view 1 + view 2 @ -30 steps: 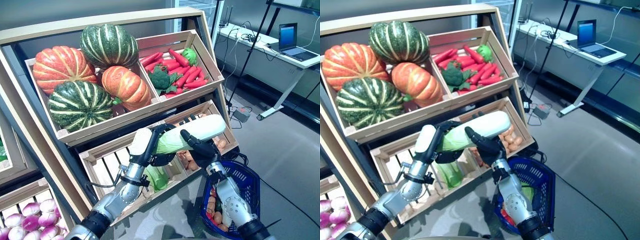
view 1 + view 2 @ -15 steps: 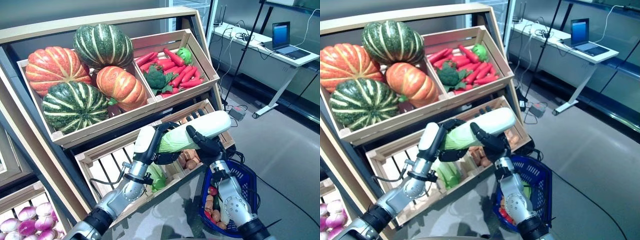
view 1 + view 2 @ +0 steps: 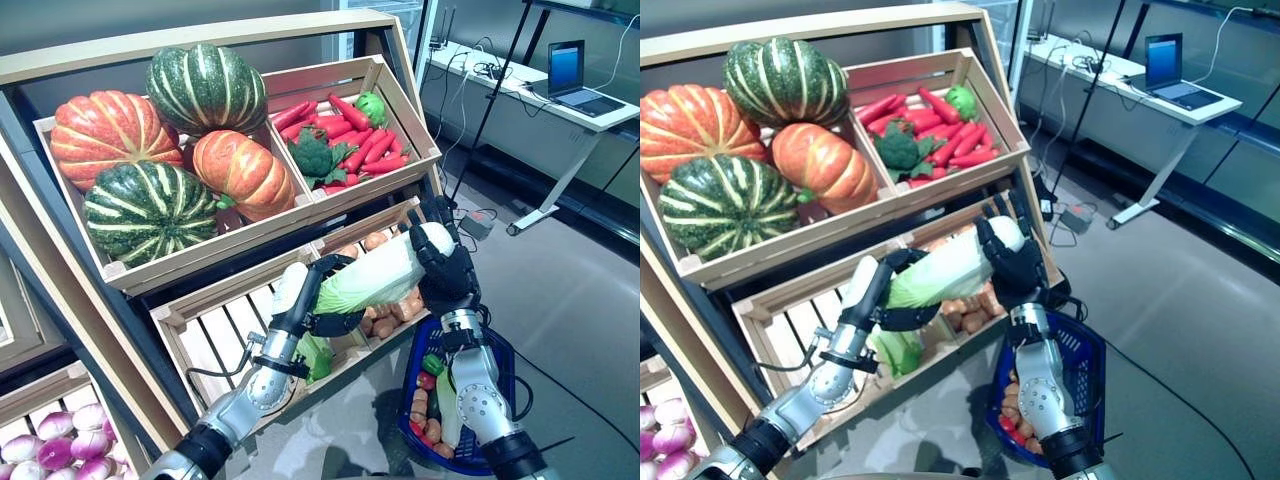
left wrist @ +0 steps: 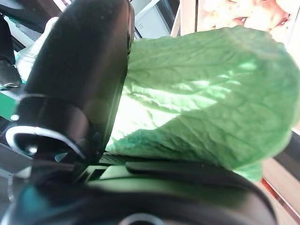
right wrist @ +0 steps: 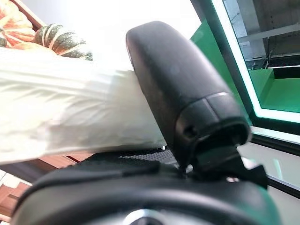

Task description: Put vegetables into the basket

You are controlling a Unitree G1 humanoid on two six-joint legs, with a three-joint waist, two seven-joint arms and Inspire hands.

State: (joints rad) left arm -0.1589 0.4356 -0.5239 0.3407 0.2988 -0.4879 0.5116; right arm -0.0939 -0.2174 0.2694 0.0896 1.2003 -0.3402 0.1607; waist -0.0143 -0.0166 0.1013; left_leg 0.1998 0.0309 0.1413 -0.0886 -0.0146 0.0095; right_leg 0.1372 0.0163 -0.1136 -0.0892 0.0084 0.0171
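Observation:
A long napa cabbage (image 3: 372,280), white at one end and leafy green at the other, hangs tilted in front of the lower crate, held by my left hand. My left hand (image 3: 300,297) curls round the green end; its wrist view shows the leaf (image 4: 201,98) against the thumb (image 4: 79,70). My right hand (image 3: 448,278) is closing on the white end (image 5: 70,112), just above the blue basket (image 3: 506,352). The basket stands on the floor at the lower right and holds several vegetables.
The wooden rack carries pumpkins (image 3: 160,150) in the upper left crate and carrots with broccoli (image 3: 345,140) beside them. The lower crate (image 3: 215,330) holds another cabbage (image 3: 316,356) and brown tubers (image 3: 390,308). Purple-white bulbs (image 3: 50,452) lie lower left. A desk with a laptop (image 3: 575,75) stands far right.
The cabbage's white end has hardly moved. My right hand slid from the cabbage's middle to its white end. The left hand barely moved, still gripping the green end.

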